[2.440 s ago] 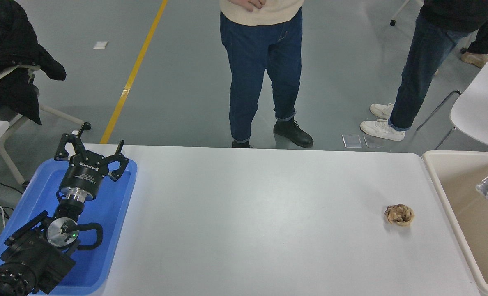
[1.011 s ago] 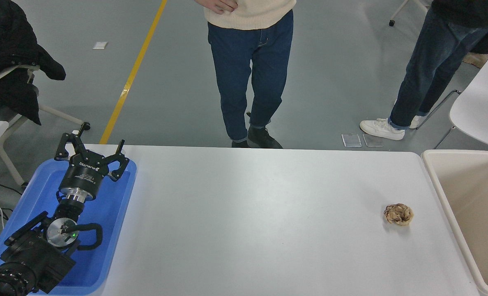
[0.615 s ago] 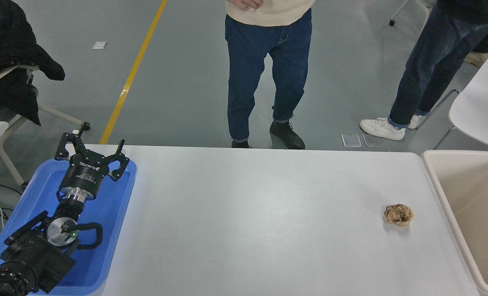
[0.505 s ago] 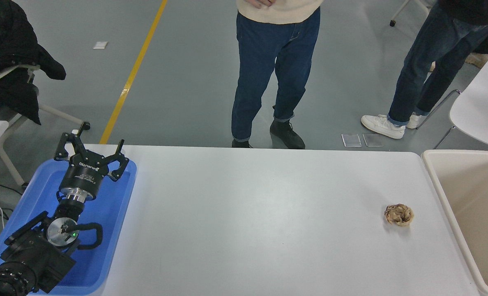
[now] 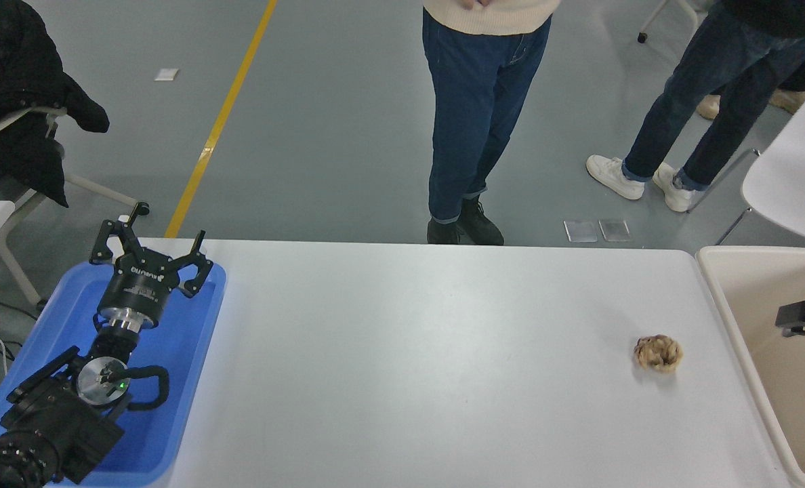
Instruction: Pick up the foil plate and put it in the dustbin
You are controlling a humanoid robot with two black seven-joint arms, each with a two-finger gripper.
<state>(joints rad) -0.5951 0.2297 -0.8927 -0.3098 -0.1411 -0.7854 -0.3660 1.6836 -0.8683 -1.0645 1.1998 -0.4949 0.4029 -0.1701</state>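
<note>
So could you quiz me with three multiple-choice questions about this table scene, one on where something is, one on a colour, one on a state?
1. Where is the brown paper wad?
A. in the blue tray
B. on the white table near the dustbin
C. inside the dustbin

2. What colour is the tray under the left gripper?
A. blue
B. green
C. red

3. How are the left gripper's fingers?
A. shut on the wad
B. shut on nothing
C. spread open

Answers:
1 B, the brown paper wad lies on the white table beside the dustbin.
2 A, the tray is blue.
3 C, the left gripper grips nothing.
</note>
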